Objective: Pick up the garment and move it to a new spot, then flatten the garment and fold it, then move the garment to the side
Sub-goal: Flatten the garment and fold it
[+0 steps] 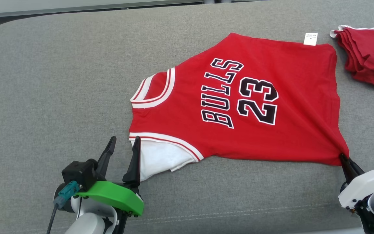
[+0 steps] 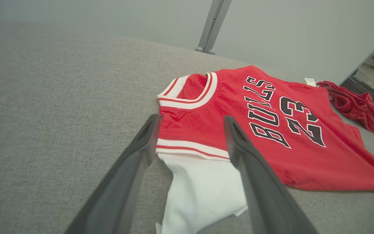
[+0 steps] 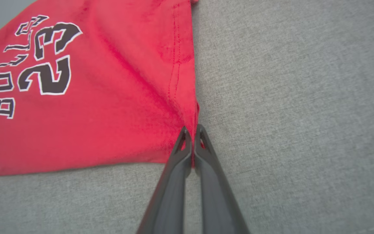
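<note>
jersey (image 1: 239, 136): soft red knit cloth, matt, faintly fuzzy
lettering (image 1: 218, 107): smooth flat print, black edged white
tag (image 1: 310, 38): thin white label, paper or cloth, cannot tell
grey surface (image 1: 50, 81): woven cloth, coarse, matt
darker pile (image 1: 368, 55): red cloth, matt
fingers (image 2: 125, 182): dark plastic, smooth, dull
green cover (image 1: 112, 195): smooth plastic, slight sheen

Likely a bare test room. A broad grey upholstered pad (image 1: 44, 81) lies under the left gripper (image 2: 192, 118); far ahead of its fingertips stand a plain pale wall (image 2: 287, 32) and a metal post (image 2: 213, 26).
</note>
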Available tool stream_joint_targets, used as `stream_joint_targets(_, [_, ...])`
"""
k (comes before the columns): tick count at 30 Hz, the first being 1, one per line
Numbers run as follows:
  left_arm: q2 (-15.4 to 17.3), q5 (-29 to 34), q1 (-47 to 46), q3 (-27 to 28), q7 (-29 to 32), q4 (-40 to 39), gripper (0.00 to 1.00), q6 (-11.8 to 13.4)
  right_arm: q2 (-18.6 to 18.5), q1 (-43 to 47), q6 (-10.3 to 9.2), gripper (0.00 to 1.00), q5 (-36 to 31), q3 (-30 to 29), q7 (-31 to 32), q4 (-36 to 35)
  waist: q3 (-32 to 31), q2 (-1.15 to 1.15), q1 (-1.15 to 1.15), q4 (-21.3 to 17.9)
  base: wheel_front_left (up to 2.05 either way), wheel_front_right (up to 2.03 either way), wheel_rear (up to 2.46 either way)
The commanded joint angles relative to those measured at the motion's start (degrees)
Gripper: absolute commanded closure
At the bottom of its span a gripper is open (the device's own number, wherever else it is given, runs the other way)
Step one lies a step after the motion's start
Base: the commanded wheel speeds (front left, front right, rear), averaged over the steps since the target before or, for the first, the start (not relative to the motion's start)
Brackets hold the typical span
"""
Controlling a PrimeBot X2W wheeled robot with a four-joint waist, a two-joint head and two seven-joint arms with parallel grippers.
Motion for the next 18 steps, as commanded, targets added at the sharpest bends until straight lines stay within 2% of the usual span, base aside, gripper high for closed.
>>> stream_joint_targets(1, [-0.02, -0.03, -0.6, -0.19, -0.04, 0.13, 0.0, -0.08, -0.44, -1.08, -0.02, 1.0, -0.19, -0.16, -0.25, 0.6, -0.08, 0.0, 0.0, -0.29, 0.0, 0.0, 0.0])
stream_joint_targets(4, [0.09, -0.03, -0.5, -0.29, 0.13, 0.12, 0.0, 0.18, -0.42, -2.01, -0.02, 1.0, -0.5, 0.07, -0.49, 1.44, -0.35, 0.0, 0.0, -0.63, 0.0, 0.0, 0.0])
stream_joint_targets(5, [0.08, -0.06, -0.47, -0.3, 0.17, 0.1, 0.0, 0.24, -0.36, -2.27, -0.02, 0.72, -0.67, 0.07, -0.78, 1.7, -0.48, 0.0, 0.0, -0.72, 0.0, 0.0, 0.0])
stream_joint_targets(6, [0.05, -0.13, -0.39, -0.3, 0.11, 0.12, 0.0, 0.28, -0.21, -2.46, -0.02, 0.55, -0.9, 0.14, -0.86, 1.77, -0.67, 0.0, 0.0, -0.82, 0.0, 0.0, 0.0])
stream_joint_targets(8, [0.01, -0.5, 0.07, -0.31, 0.2, 0.38, 0.0, 0.11, -0.1, -2.54, -0.02, 0.02, -1.23, -0.24, -1.38, 1.69, -0.98, 0.0, 0.0, -1.04, 0.0, 0.0, 0.0])
stream_joint_targets(18, [0.35, -2.98, 1.34, -0.72, 2.22, 2.15, 0.0, -1.58, -0.75, 0.44, -0.02, 0.0, -3.81, -4.44, -2.11, -2.51, -2.19, 0.0, 0.0, -1.77, 0.0, 0.0, 0.0])
